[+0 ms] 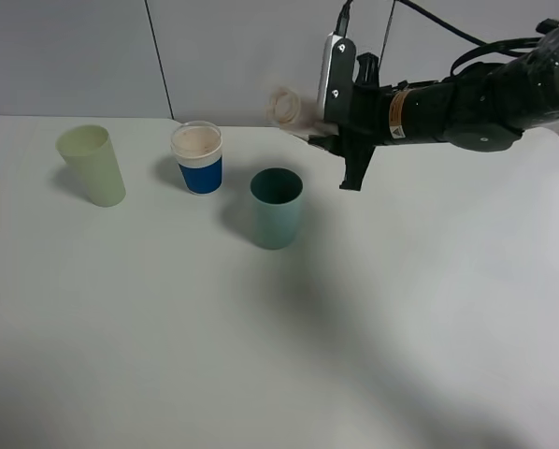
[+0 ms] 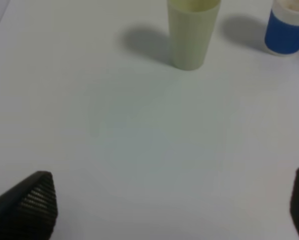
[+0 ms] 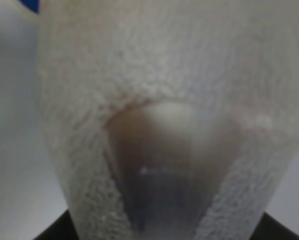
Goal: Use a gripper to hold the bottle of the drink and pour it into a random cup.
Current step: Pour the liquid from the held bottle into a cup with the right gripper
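Note:
My right gripper (image 1: pixel 328 131) is shut on the translucent bottle (image 1: pixel 289 105) and holds it tipped on its side in the air, mouth to the left, blurred by motion. The bottle hangs above and behind the teal-green cup (image 1: pixel 277 208), which stands upright on the table with a dark inside. In the right wrist view the bottle (image 3: pixel 164 125) fills the picture, and brown drink (image 3: pixel 169 160) shows through its wall. My left gripper (image 2: pixel 169 210) is open and empty high over the table; it does not show in the exterior view.
A pale yellow-green tumbler (image 1: pixel 92 165) stands at the far left and also shows in the left wrist view (image 2: pixel 192 32). A blue-and-white cup (image 1: pixel 198 157) stands left of the teal cup, seen too in the left wrist view (image 2: pixel 287 26). The white table (image 1: pixel 261 355) stretches forward.

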Tool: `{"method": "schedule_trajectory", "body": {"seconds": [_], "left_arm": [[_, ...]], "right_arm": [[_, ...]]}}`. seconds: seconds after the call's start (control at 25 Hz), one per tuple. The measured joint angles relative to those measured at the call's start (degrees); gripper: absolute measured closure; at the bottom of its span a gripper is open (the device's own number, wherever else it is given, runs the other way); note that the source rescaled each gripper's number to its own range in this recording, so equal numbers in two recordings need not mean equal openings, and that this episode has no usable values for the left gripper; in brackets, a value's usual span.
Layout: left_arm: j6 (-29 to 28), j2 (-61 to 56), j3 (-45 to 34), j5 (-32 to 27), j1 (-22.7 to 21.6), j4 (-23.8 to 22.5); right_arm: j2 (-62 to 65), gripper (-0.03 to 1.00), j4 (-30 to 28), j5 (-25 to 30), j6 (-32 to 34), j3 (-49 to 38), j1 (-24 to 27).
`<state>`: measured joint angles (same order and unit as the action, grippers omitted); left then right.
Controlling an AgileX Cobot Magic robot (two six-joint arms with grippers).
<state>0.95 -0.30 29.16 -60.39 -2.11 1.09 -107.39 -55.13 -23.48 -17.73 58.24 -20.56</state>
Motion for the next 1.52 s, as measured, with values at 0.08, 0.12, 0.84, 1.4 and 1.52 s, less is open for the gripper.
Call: {"method": "schedule_trajectory", "body": {"seconds": [0.08,0.12,0.84,1.4,1.52], "left_arm": [[0.0,0.0,0.0,0.0,0.0,0.0],[0.0,0.0,0.0,0.0,0.0,0.0],[0.0,0.0,0.0,0.0,0.0,0.0],[0.0,0.0,0.0,0.0,0.0,0.0],[0.0,0.0,0.0,0.0,0.0,0.0]], "right_arm": [[0.0,0.95,-0.3,1.3,-2.7,0.0,-0.2],[0.0,0.95,-0.3,1.9,-3.3,0.0,-0.3],[0.0,0.95,-0.3,10.3,-11.7,0.0,-2.8],[4.7,0.95,-1.8,14.8,-16.2,0.0,-4.7],[5.1,0.95,-1.9,16.1,-18.3,0.0,-4.9]]}}
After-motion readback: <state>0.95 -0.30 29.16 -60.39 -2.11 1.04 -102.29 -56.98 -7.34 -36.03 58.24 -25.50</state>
